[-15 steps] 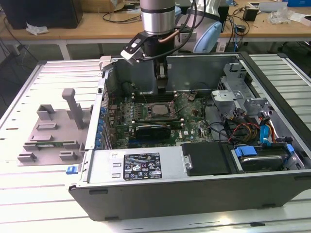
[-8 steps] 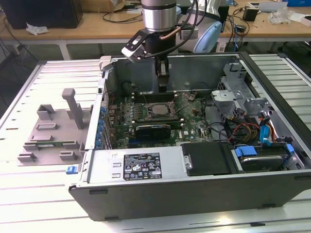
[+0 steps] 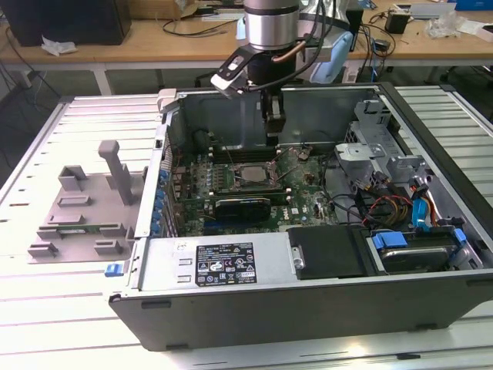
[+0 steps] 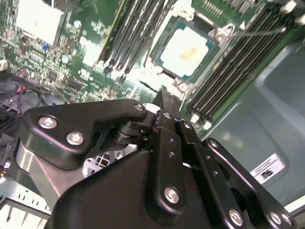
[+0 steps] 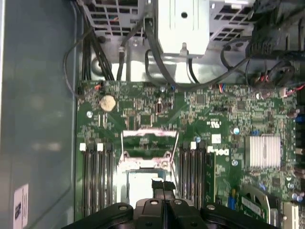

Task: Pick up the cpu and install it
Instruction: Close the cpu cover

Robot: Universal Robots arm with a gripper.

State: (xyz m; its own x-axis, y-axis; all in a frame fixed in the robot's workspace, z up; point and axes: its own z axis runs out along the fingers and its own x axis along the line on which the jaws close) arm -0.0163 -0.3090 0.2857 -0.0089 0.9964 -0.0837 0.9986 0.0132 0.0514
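We note the cpu (image 4: 188,50) seated flat in the socket (image 4: 215,34), silver top up, tan smear at centre. Gripper (image 5: 162,183) inside the case (image 3: 269,308), hanging just above the socket's edge, jaws pressed together, gripping nothing. Memory slots (image 5: 95,176) flank the socket.

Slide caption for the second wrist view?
Black gripper above the small square silver-topped cpu lying in the metal-framed socket of the green motherboard.

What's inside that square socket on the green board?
The cpu, pale metal top up. In the first wrist view the gripper covers part of it; whatever lies beneath it is hidden.
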